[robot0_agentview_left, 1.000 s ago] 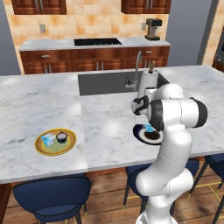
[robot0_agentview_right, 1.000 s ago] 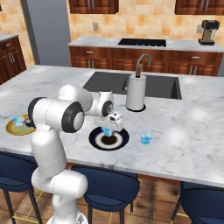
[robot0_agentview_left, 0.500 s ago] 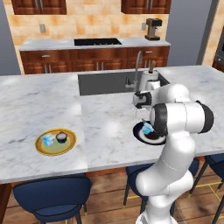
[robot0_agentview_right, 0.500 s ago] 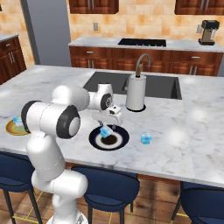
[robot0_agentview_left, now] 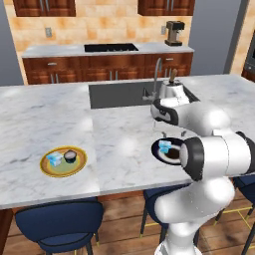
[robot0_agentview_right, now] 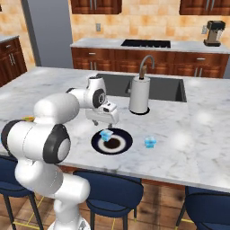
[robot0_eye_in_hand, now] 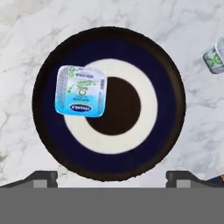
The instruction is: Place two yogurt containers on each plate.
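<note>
Surface: marble island counter (robot0_agentview_right: 188, 143), sink behind.
Gripper (robot0_eye_in_hand: 111, 177): jaws spread wide, holding nothing, hovering above the black plate (robot0_eye_in_hand: 166, 131).
On black plate: one pale-blue yogurt tub (robot0_eye_in_hand: 81, 91), lying free.
Nearby: second blue tub (robot0_agentview_right: 150, 142) on the counter beside the plate; white cylinder (robot0_agentview_right: 139, 94) behind.
Yellow plate (robot0_agentview_left: 47, 172): blue tub (robot0_agentview_left: 54, 159) and dark cup (robot0_agentview_left: 70, 156).
Change: jaws were closed a second ago; hand has risen.

A pale-blue boxy yogurt tub (robot0_eye_in_hand: 81, 91) is lying flat on the black plate with a white ring and brown centre (robot0_eye_in_hand: 170, 105). A second blue tub (robot0_agentview_right: 150, 142) is sitting on marble beside it. The golden-yellow plate (robot0_agentview_left: 47, 172) is carrying another blue tub (robot0_agentview_left: 54, 159) and a dark round cup (robot0_agentview_left: 70, 156).
</note>
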